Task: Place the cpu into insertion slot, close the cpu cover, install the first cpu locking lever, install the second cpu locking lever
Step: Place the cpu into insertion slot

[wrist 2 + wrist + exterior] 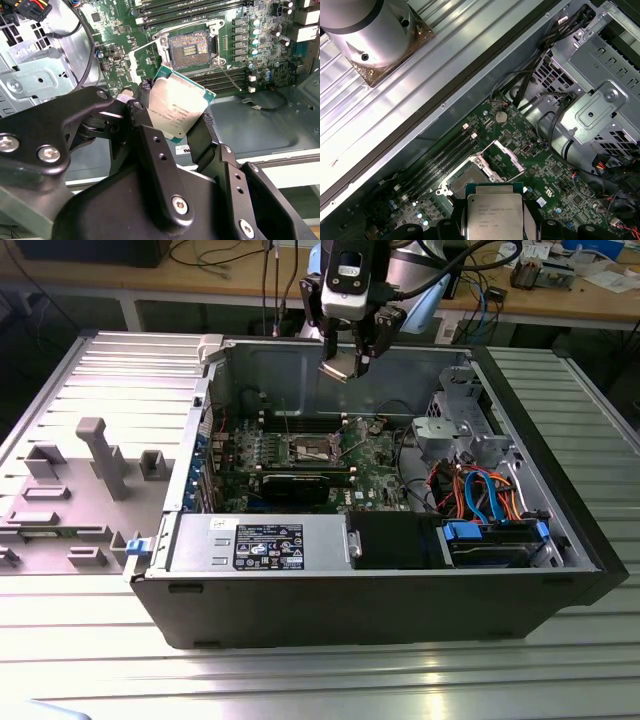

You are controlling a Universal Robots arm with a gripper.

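Pincer (343, 361) clamps cpu (179, 107) by opposite edges, high above open computer case (380, 600) on worktop (300, 680). Slot (190, 48) on green board (115, 30) below lies bare, dark centre exposed. Cover (516, 167) stands tilted up beside slot, not closed. Judged: first step under way, cpu not yet seated; cover closing and both locking steps left.
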